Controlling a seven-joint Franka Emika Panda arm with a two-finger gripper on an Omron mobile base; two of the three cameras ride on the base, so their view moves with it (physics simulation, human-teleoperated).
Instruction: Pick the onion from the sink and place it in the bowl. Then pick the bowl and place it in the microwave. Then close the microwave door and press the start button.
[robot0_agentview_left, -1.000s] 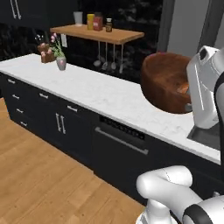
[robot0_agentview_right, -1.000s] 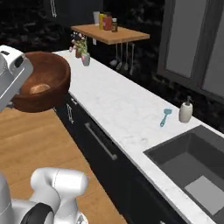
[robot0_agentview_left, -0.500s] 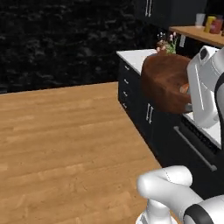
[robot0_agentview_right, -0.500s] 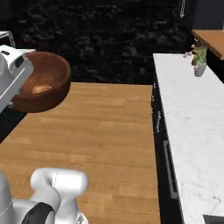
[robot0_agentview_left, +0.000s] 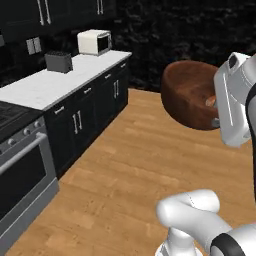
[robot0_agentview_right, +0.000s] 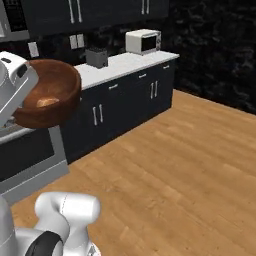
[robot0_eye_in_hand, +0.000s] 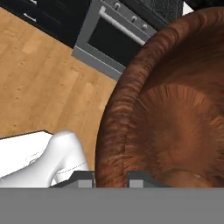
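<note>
Bowl (robot0_agentview_left: 189, 100) is in the air in front of the robot, carried over the wooden floor (robot0_agentview_left: 130, 165), well apart from any counter. In the hand view I see the 2 finger tips at the bottom with the bowl's rim between them, so I judge that the gripper (robot0_eye_in_hand: 110, 177) is clamped on the rim of the bowl. In the right base view a small orange-tan shape lies low inside the bowl, and I take it for the onion (robot0_agentview_right: 46, 102), though it is small and I am not fully sure. The bowl hangs tilted, with its opening turned partly toward the arm. On the far counter (robot0_agentview_right: 120, 64) I see a small white box with a dark window (robot0_agentview_right: 143, 41) and a grey toaster (robot0_agentview_right: 97, 57); nearer the robot there is a grey oven front (robot0_eye_in_hand: 118, 41). I do not see the over-range microwave clearly from here, so I judge that the step in hand is the transport of the bowl to it. What worries me is the grip: it holds only 1 edge of a wide, deep bowl, so the weight hangs to the side and a quick turn of the base or the arm could make the rim slip between the fingers. Because the bowl is tilted, the onion could also roll out. The wide bowl could knock the oven or a cabinet if I swing too close.
</note>
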